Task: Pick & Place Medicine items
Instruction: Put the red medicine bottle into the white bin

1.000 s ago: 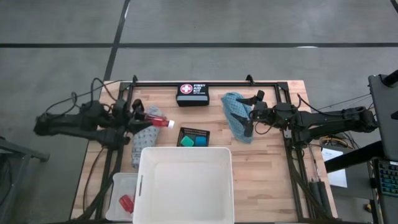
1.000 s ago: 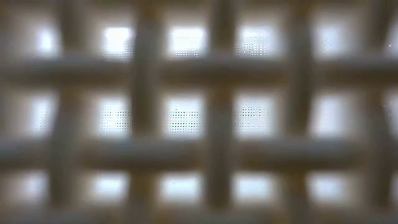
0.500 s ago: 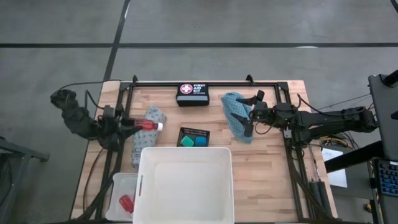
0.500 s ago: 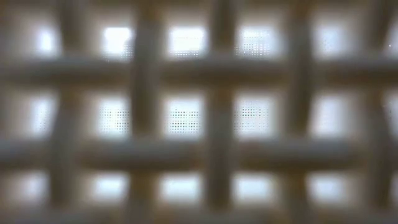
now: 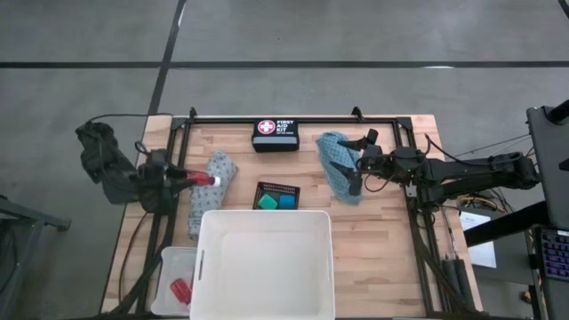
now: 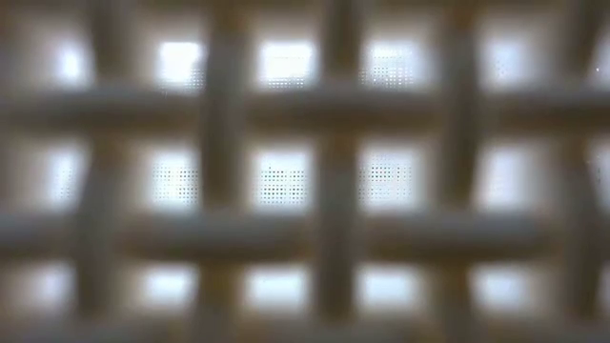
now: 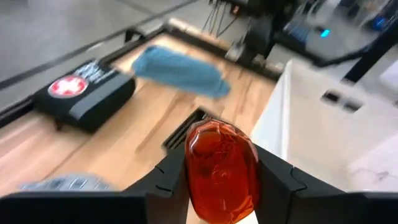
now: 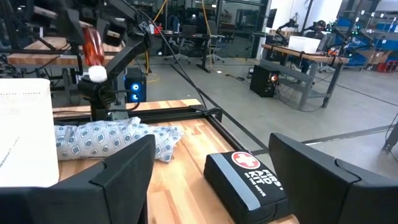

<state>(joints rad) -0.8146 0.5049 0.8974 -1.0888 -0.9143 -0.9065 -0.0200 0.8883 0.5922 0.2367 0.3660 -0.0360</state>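
Slippage is the main risk: left gripper clamps the red bottle by its smooth body, high over the table edge. Right gripper, fingers spread wide, waits above the teal cloth.

"FIRST AID KIT" and a white cross on the black pouch
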